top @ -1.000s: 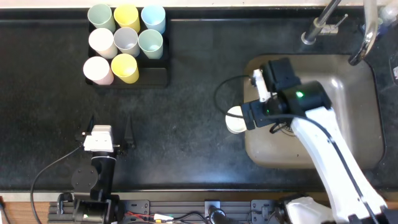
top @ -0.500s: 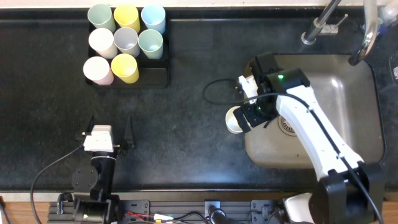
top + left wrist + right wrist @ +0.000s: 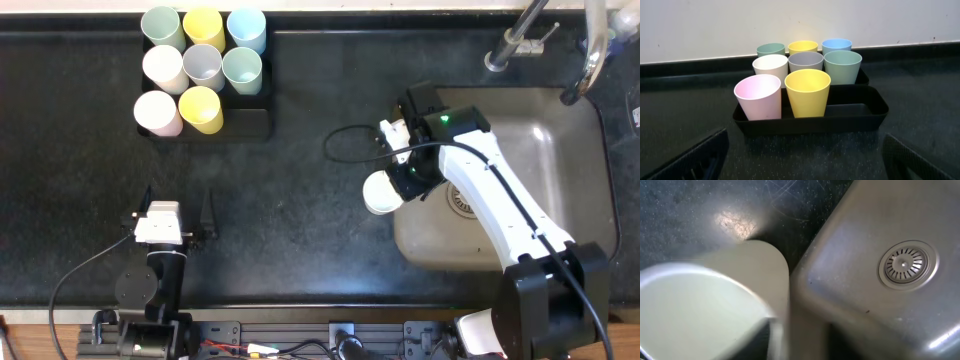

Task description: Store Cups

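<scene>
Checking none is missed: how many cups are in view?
9. Eight cups stand in the black tray, in rows of three, three and two. A white cup is held by the right gripper at the sink's edge.

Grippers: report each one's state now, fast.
Left gripper: open, holding nothing.
Right gripper: shut on the white cup.

a black tray [image 3: 860, 117] sits on the dark counter [image 3: 920, 85] before a white wall [image 3: 790, 20]. eight cups stand upright in it: pink cup [image 3: 758, 97] and yellow cup [image 3: 807, 92] nearest, white cup [image 3: 770, 65], grey cup [image 3: 805, 61] and green cup [image 3: 842, 66] behind them, three more at the back. the left pincer [image 3: 805, 160] has its fingers [image 3: 695, 157] wide apart.
</scene>
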You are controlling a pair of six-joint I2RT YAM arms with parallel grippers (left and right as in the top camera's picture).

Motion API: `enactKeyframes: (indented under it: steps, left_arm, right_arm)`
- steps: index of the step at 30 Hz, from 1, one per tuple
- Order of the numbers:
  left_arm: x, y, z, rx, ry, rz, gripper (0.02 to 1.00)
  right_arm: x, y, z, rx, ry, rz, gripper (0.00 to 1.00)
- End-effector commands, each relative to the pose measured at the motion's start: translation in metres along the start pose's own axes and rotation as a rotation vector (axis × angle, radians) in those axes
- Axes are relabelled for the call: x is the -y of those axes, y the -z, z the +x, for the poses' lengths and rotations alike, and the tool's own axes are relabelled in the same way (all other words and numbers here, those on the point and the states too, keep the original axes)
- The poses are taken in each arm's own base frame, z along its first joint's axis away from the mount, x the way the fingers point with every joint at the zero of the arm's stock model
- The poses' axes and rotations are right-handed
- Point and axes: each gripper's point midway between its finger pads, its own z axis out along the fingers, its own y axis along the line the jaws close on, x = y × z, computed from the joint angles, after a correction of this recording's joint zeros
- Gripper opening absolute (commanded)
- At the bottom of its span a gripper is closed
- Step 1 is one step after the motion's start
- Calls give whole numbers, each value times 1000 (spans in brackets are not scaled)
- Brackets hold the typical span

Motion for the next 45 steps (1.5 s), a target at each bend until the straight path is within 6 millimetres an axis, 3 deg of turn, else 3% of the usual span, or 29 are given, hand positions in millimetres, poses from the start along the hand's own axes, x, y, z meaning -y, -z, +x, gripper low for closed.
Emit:
enactKeyframes:
  steps: [1,6,10,15,19,24,30,36,45]
  left_arm:
    - [3,0,-1,8,-12,16,998]
    - [3,0,-1,8,-12,16,998]
    - [3,0,-1,7,-12,16,998]
    - [3,0,-1,8,-12,16,998]
    - [3,0,-1,8,-12,15,998]
    - [3,0,-1,8,-12,16,998]
    - [3,0,-1,8,-12,16,998]
    - [3,0,-1,8,-12,16,998]
    - [3,0,-1,8,-12,16,998]
  right_arm:
    - [-4,15,-16,57,8,-19,42]
    - [-17,55,-38,154,33,-60,42]
    - [-33,106,-63,265,61,-66,42]
    - [-68,180,-106,475,121,-65,42]
    - [-98,202,-154,554,170,-85,42]
    - [-137,188,-205,566,254,-58,42]
    - [-176,146,-223,506,326,-78,45]
    - [-168,111,-236,455,313,7,42]
    - [-165,78,-240,390,311,16,45]
